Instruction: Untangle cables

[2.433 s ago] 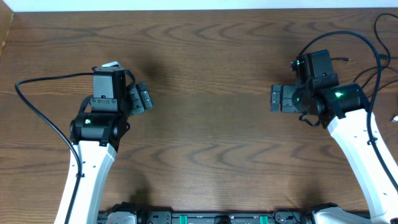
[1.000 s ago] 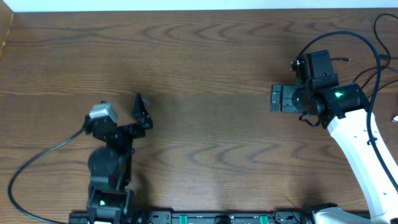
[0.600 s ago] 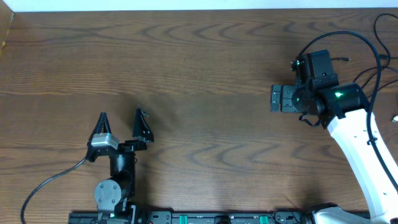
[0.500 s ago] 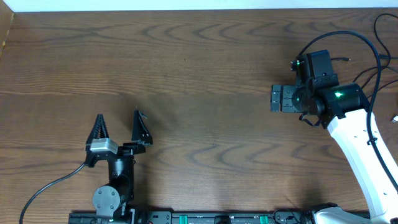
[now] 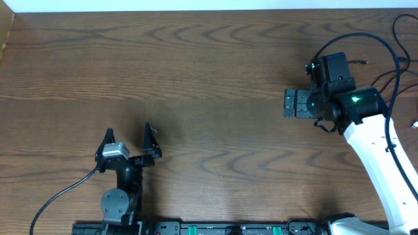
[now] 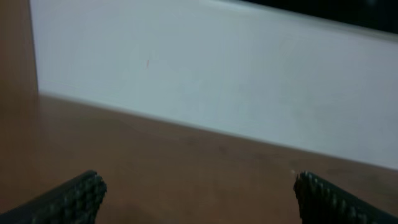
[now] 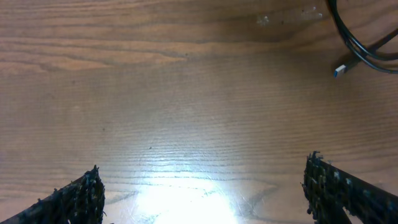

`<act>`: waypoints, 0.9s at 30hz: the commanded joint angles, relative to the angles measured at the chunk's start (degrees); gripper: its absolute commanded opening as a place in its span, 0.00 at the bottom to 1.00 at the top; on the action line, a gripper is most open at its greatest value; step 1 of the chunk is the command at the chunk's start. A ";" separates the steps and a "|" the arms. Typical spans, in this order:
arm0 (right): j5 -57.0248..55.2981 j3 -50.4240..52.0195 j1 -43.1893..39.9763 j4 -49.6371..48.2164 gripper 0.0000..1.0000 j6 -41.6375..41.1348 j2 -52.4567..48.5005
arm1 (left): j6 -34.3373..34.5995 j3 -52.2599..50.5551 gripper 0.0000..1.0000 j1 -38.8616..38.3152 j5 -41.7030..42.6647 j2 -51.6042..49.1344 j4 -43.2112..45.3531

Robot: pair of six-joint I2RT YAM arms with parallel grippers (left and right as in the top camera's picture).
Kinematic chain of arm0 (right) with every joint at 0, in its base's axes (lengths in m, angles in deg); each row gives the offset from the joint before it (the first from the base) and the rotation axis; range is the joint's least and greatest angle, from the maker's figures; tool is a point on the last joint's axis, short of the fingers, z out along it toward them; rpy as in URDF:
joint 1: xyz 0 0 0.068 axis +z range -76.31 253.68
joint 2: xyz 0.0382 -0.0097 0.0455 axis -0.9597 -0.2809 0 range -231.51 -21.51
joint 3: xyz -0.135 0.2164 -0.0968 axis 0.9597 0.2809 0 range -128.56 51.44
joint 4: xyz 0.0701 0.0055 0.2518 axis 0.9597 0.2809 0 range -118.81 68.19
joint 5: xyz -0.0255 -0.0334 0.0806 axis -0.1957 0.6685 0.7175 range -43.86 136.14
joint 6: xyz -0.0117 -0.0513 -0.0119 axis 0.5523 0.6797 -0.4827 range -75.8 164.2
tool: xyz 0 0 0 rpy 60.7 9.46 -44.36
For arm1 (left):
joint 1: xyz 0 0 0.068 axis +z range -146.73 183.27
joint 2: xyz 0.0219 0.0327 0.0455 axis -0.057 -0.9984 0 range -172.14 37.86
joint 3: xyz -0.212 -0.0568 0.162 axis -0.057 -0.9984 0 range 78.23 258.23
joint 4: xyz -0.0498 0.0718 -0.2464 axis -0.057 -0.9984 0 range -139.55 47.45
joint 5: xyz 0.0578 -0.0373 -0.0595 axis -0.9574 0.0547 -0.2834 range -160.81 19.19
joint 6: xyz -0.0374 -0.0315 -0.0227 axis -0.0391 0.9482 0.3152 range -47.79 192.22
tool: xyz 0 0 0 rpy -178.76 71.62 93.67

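Note:
A thin black cable point(image 7: 359, 51) with a small silver plug end point(image 7: 340, 71) lies on the wood table at the top right of the right wrist view. In the overhead view thin dark cords point(image 5: 403, 62) run along the far right edge, mostly cut off. No white cable shows clearly. My right gripper point(image 5: 297, 103) hovers at the right of the table, open and empty, with nothing but bare wood between its fingers in its own wrist view point(image 7: 204, 167). My left gripper point(image 5: 128, 130) is folded back near the front left edge, open and empty, and its wrist view point(image 6: 198, 179) shows only table and wall.
The wood table point(image 5: 215, 78) fills the overhead view. A white wall point(image 6: 217, 74) rises beyond its far edge. A thick black cable point(image 5: 59, 199) trails from the left arm and another loops above the right arm point(image 5: 366, 39).
My left arm has pulled back from the mid-left of the table to the front edge, its gripper now pointing away with fingers spread. The right arm has not moved.

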 commanded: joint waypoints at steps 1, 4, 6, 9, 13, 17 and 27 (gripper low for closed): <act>-0.68 0.04 0.13 0.07 0.99 -0.96 0.68 | 7.15 -0.13 0.98 0.81 -1.55 0.55 -3.54; -0.68 0.04 0.13 0.07 0.99 -0.98 0.68 | 11.69 -0.13 0.98 2.01 -1.53 0.55 -10.08; -0.68 0.04 0.13 0.07 0.99 -0.96 0.68 | 13.62 -0.13 0.98 2.84 -1.53 0.55 -13.46; -0.68 0.04 0.13 0.07 0.99 -0.96 0.68 | 12.20 -0.13 0.98 4.09 0.48 0.55 -14.08; -0.68 0.04 0.13 0.07 0.99 -0.96 0.68 | 10.19 -0.13 0.98 4.72 1.57 0.55 -14.21; -0.68 0.04 0.13 0.07 0.99 -0.98 0.68 | 3.87 -0.13 0.98 4.72 5.27 0.55 -14.69; -0.68 0.04 0.13 0.07 0.99 -0.96 0.68 | -0.15 -0.09 0.98 4.72 6.19 0.55 -14.82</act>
